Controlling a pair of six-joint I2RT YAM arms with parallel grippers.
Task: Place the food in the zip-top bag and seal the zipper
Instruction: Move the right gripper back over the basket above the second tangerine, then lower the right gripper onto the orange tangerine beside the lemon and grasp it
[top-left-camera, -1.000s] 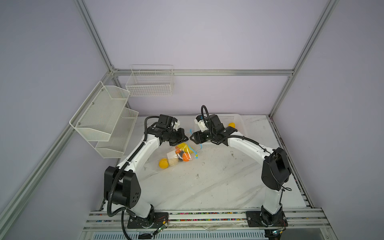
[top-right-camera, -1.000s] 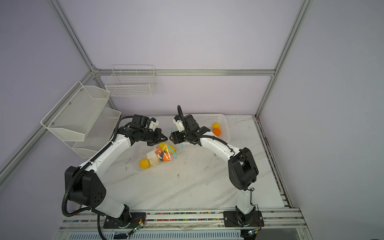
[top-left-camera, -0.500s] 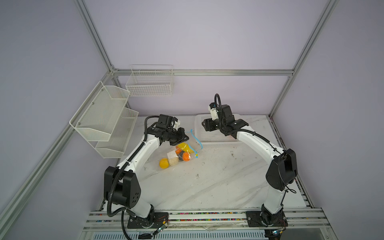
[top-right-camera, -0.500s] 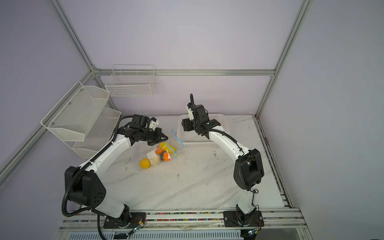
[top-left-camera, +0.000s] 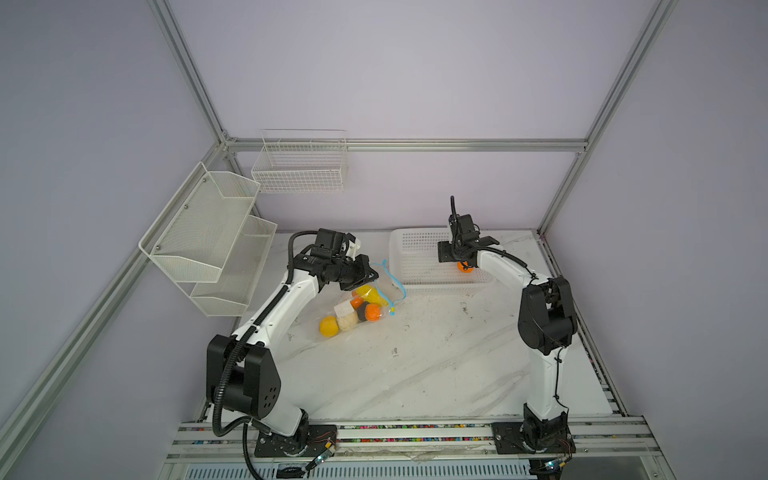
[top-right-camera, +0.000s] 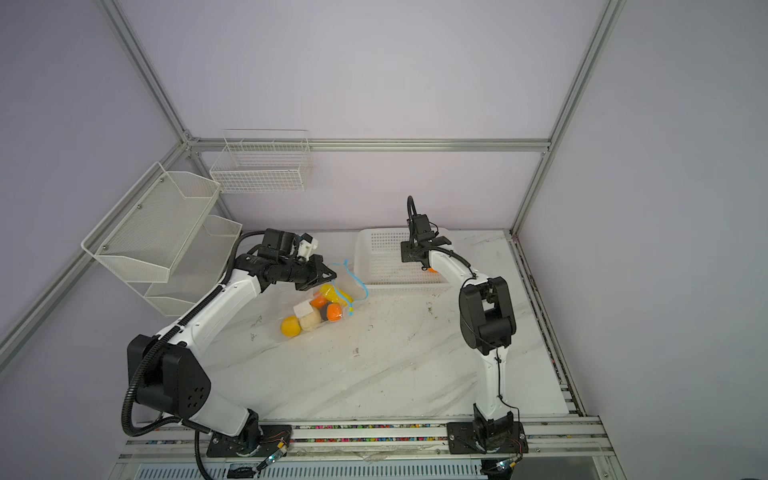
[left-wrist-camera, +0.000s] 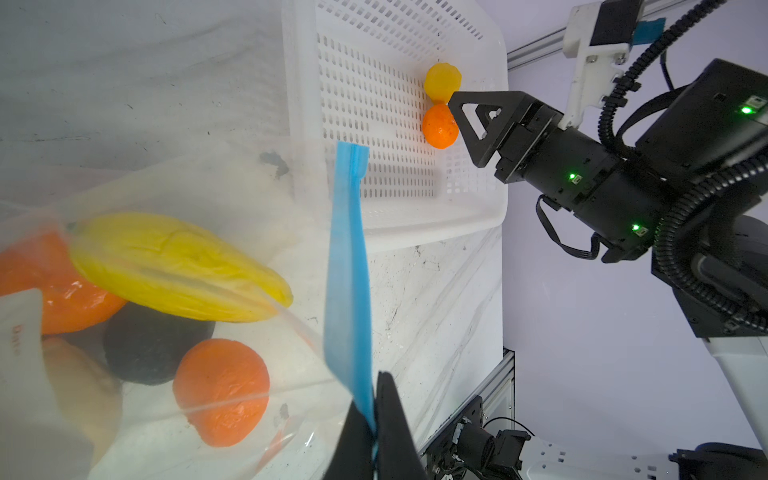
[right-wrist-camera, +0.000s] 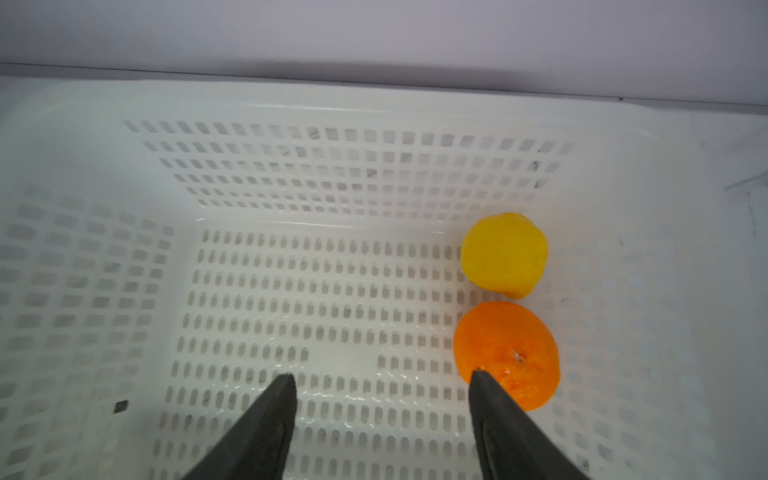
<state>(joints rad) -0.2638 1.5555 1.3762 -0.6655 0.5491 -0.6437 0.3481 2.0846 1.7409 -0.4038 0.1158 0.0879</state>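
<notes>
Perforated basket (top-left-camera: 415, 253) on marbled table (top-left-camera: 415, 374); mesh rack (top-left-camera: 199, 224), wire basket (top-left-camera: 299, 170), apparently wall-mounted.

Pale lilac walls (top-left-camera: 395, 75) and aluminium struts (top-left-camera: 415, 145) enclose a white marble-patterned surface (top-left-camera: 415, 365); a wire basket (top-left-camera: 299, 174) and a two-tier mesh shelf (top-left-camera: 199, 232) hang on the walls.

My scuffed white marble-look table (top-left-camera: 415, 374) has a clear plastic bag (left-wrist-camera: 232, 191) lying on it and, right beside that, a white basket (top-left-camera: 415, 257) at the back.
</notes>
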